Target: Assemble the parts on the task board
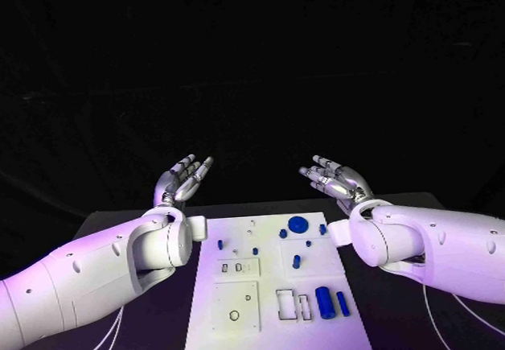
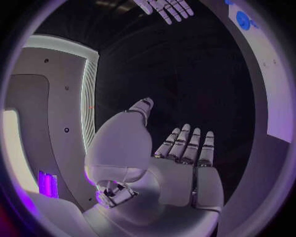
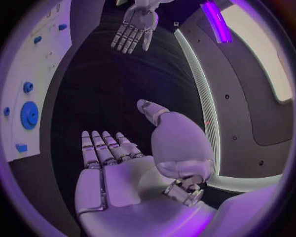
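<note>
Both hands, left hand point(image 1: 181, 182) and right hand point(image 1: 337, 179), hover empty, fingers apart, beyond the task board point(image 1: 276, 335).

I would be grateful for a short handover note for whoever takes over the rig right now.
Left hand: open, holding nothing, raised beyond the task board's far left corner.
Right hand: open, holding nothing, raised beyond the far right corner.
Task board: flat on the table between the arms.
Blue parts: a round disc and small pieces at the far end, two long pieces near the right edge.
Done: nothing I can confirm.
Left: pick up a first part; neither hand touches the board.
</note>
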Available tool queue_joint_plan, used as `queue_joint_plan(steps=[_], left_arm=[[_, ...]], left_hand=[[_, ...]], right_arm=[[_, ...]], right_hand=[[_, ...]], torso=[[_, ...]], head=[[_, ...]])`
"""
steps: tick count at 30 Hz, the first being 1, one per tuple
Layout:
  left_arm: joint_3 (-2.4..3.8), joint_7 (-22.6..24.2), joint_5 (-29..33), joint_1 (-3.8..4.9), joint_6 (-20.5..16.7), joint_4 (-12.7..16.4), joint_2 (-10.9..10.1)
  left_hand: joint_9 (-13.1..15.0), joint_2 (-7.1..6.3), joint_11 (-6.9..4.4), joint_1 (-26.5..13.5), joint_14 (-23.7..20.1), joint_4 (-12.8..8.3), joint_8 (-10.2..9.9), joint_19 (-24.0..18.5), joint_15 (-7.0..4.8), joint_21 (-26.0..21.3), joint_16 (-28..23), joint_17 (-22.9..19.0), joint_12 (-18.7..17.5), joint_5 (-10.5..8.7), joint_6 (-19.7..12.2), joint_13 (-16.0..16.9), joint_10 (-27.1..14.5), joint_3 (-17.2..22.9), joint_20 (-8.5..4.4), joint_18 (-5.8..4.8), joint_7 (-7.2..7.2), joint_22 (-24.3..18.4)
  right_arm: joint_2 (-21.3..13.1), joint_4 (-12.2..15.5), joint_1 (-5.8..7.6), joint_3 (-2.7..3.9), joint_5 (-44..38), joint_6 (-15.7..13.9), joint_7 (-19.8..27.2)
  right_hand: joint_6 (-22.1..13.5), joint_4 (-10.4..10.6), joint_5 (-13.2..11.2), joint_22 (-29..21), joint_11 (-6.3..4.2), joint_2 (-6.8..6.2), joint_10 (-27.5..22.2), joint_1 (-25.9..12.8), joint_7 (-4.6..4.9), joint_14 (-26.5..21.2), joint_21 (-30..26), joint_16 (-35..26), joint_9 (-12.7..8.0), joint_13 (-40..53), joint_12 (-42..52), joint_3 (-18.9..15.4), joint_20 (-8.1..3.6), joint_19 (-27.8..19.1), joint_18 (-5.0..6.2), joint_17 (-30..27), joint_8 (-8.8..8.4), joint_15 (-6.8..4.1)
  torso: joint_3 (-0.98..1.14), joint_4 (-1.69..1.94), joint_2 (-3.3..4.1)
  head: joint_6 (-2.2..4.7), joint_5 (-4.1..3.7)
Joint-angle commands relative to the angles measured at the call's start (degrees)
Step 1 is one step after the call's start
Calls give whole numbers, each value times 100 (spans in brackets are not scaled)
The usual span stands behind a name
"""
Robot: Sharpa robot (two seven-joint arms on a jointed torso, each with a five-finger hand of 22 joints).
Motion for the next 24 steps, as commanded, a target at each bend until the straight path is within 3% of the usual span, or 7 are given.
queue_joint_plan(steps=[1,5,8,9,11,16,24], left_arm=[[0,139,118,7,322,-3,14],[0,139,118,7,322,-3,14],[0,139,118,7,322,-3,14],[0,-64,-335,100,634,173,-286],[0,-113,-390,113,667,223,-333],[0,-247,-534,141,894,402,-471],[7,-341,-721,246,1201,797,-675]], left_hand=[[189,-11,167,469,523,71,256,429,97,258,536,168,380,161,789,54,643,-1,79,187,569,145],[453,-47,124,630,1190,11,674,1306,175,706,898,267,584,-304,1923,68,1347,-75,77,227,513,381],[541,-56,167,728,1831,-19,825,1733,126,931,1190,357,648,-439,2318,67,1712,-126,60,259,548,483],[583,-67,211,783,2057,-47,894,1952,59,1042,1268,385,674,-444,2503,69,1858,-134,41,321,564,533],[633,-80,211,899,2590,-93,1021,2295,-78,1239,1437,462,772,-439,2731,87,2306,-146,47,452,545,596],[676,-85,-5,1087,3273,-103,1154,2768,-273,1402,1420,519,729,-401,3049,66,3185,-86,-63,533,350,590],[631,-198,-85,1231,3876,-3,1097,3204,-400,1390,1181,524,227,-394,3269,48,3579,129,-177,532,275,495]], right_arm=[[45,-126,98,-76,-486,1107,-387],[76,-221,184,-157,-579,1359,-479],[82,-240,201,-172,-597,1408,-497],[-39,-490,368,-165,-2438,626,-657],[-51,-496,398,-163,-2765,593,-755],[-57,-564,508,-158,-3643,960,-1183],[-30,-676,679,-150,-5352,1357,-1683]], right_hand=[[1524,-562,-246,265,-44,-140,2087,844,913,1722,499,504,313,190,429,210,41,1309,272,316,453,-78],[2954,-990,-357,464,-201,-172,3271,1298,810,3112,994,949,589,201,666,290,14,2747,505,553,942,-322],[3178,-1126,-455,453,-297,-158,3563,1402,719,3399,1033,1020,627,190,685,349,9,2974,595,599,1032,-422],[3266,-1163,-483,456,-336,-163,3682,1411,679,3524,1064,1049,640,189,687,362,0,3090,638,616,1064,-464],[3481,-1215,-497,463,-434,-165,3976,1384,586,3846,1135,1125,682,186,674,393,-41,3348,695,673,1138,-569],[3633,-1219,-454,451,-498,-236,4212,1237,523,4154,1176,1151,719,181,540,352,-121,3585,698,748,1157,-657],[3896,-1255,-394,511,-661,-309,4705,1152,385,4869,1390,1308,811,200,380,242,-354,4155,703,1010,1197,-895]], torso=[[0,0,0],[0,0,0],[0,0,0],[-15,69,256],[-12,60,282],[18,52,382],[11,103,567]], head=[[-1,1],[-1,1],[-1,1],[-98,-29],[-109,-31],[-57,-44],[-50,-99]])
